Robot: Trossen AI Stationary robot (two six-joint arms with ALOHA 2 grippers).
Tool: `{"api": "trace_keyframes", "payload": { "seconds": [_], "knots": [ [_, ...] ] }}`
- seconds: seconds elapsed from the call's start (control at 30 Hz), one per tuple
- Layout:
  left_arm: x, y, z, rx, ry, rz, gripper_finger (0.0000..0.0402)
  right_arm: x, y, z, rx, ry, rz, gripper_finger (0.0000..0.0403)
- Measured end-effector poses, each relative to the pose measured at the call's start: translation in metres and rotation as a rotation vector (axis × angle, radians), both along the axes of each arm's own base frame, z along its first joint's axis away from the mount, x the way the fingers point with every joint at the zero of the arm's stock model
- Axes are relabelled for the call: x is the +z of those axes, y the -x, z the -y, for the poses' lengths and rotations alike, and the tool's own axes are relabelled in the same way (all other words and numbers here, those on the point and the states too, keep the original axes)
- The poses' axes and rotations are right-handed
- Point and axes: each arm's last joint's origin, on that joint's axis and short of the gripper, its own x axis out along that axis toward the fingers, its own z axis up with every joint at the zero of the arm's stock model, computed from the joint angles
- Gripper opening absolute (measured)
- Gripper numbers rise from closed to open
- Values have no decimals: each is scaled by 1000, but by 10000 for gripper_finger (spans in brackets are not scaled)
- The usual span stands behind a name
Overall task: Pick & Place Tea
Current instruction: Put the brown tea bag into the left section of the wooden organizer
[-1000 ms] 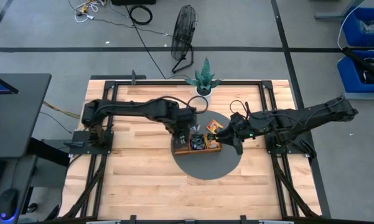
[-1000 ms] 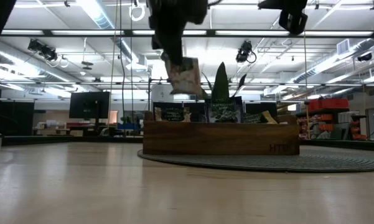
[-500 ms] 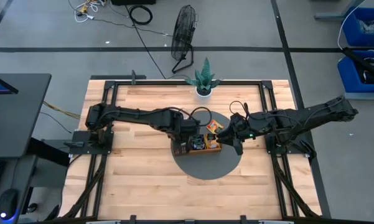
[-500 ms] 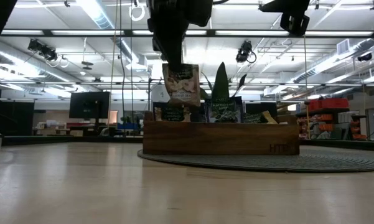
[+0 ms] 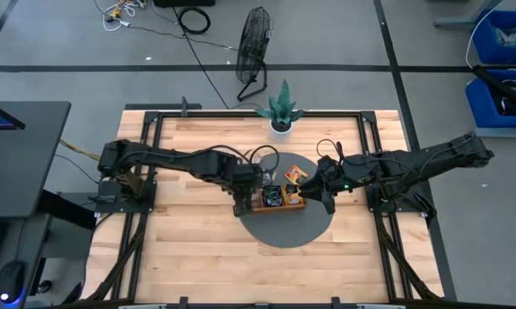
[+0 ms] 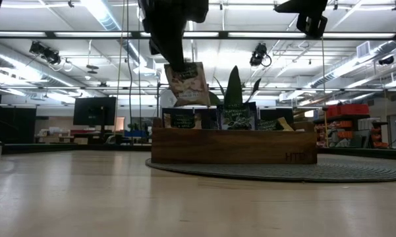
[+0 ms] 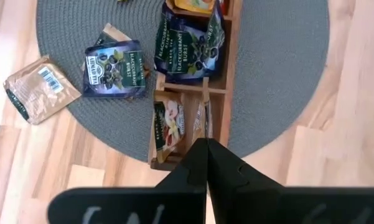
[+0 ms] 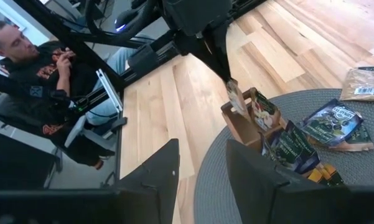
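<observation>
- One sachet [image 6: 186,83] concerns you now. In the high view, the left gripper [image 5: 243,190] sits over the left end of the tray [image 5: 294,206], on the mat [image 5: 283,227]. The right gripper [image 5: 324,190] waits just beyond the tray's right end. Your left arm is plainly the one on the job.
- In the low view, the sachet hangs pinched by its top edge in the left jaws. It is clear above the tray [image 6: 233,146], over the left compartment, slightly tilted, its long axis near vertical. Other sachets stand in the compartments below. The right gripper [image 6: 310,20] is high, near the top edge; you cannot tell its jaws here.
- In the left wrist view, the fingers [image 7: 202,174] are pressed together to a narrow tip, aimed down at the tray's end compartment [image 7: 182,124], where a pale sachet already stands. A blue sachet [image 7: 115,67] and a brown sachet [image 7: 34,87] lie loose on the mat and surface beside the tray.
- In the right wrist view, the right fingers [image 8: 158,180] are spread with nothing between. The held sachet [image 8: 235,99] shows over the tray's far end. A person sits beyond the surface.
- Judging by this, the drop is straight down from the left jaws.
</observation>
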Motion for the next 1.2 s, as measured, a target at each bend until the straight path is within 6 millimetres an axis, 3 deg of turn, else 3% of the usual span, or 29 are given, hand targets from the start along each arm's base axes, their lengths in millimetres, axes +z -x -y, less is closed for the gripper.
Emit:
{"api": "trace_keyframes", "payload": {
  "seconds": [0.4,0.97,1.2],
  "knots": [
    [-38,7,-7,24,8,-66,2,0,0,0,-2,-4,0,139],
    [-43,2,-18,20,7,-4,2,0,0,0,-2,-2,-2,139],
    [-54,-3,-20,10,32,-35,2,-1,0,0,-2,-2,-4,139]
  ]
}}
